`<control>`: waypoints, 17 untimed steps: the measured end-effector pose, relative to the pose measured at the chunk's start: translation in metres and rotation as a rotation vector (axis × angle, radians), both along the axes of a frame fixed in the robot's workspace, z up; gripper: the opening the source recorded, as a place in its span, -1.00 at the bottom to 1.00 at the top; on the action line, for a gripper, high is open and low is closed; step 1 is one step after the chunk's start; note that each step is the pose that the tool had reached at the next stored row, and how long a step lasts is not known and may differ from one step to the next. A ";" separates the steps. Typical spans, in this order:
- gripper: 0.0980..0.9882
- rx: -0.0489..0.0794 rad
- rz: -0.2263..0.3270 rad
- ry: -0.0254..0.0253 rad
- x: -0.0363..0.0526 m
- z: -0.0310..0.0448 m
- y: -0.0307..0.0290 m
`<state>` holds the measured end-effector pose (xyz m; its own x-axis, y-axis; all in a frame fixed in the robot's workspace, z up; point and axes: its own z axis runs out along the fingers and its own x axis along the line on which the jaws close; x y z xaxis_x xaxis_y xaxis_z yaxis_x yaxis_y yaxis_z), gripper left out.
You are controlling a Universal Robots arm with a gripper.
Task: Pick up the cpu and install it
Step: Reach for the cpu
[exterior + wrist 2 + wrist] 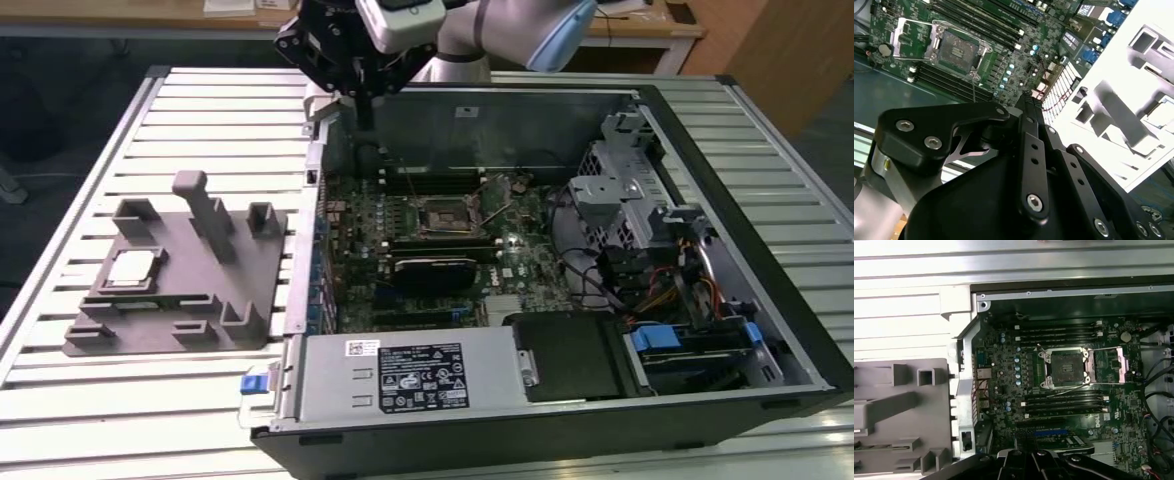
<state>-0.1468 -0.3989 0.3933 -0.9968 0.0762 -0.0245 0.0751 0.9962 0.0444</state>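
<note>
Slatted pale surface (214, 110). On it lies an open case (534, 125) on its side, board (400, 200) facing up. Just beside it, toward the exterior view's left, is a grey tray (200, 310) with upright posts.

Cpu (131, 268): lies flat in a recess of the tray, silver top up, nothing touching it. Well apart from the hand.

Hand (363, 122): hangs from the arm (534, 30), pointing down, above the case's far wall at the corner nearest the tray. Fingers (1030, 130) are pressed together into one thin black blade, narrow, with nothing between them. In the second wrist view their tips sit over the board's edge on the tray side, clear of the board.

Socket (441, 213): mid-board, between rows of memory slots (1059, 330). In both wrist views it stands open, with the plate (1119, 362) swung back to one side and the bare contact bed showing
</note>
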 end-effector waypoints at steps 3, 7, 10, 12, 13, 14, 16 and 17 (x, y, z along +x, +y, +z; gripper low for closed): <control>-0.98 0.000 0.000 0.0000 -0.0056 0.0000 0.0000; -0.98 0.000 0.000 -0.0001 -0.0131 -0.0001 0.0000; -0.98 0.000 -0.001 0.0000 -0.0211 0.0000 0.0000; -0.98 0.000 -0.001 0.0000 -0.0251 0.0000 0.0000; -0.98 0.000 -0.001 0.0000 -0.0292 0.0000 0.0000; -0.98 0.000 -0.001 0.0001 -0.0311 0.0000 0.0000; -0.98 0.000 -0.001 0.0000 -0.0369 0.0000 0.0000; -0.98 0.000 -0.001 0.0000 -0.0389 0.0000 0.0000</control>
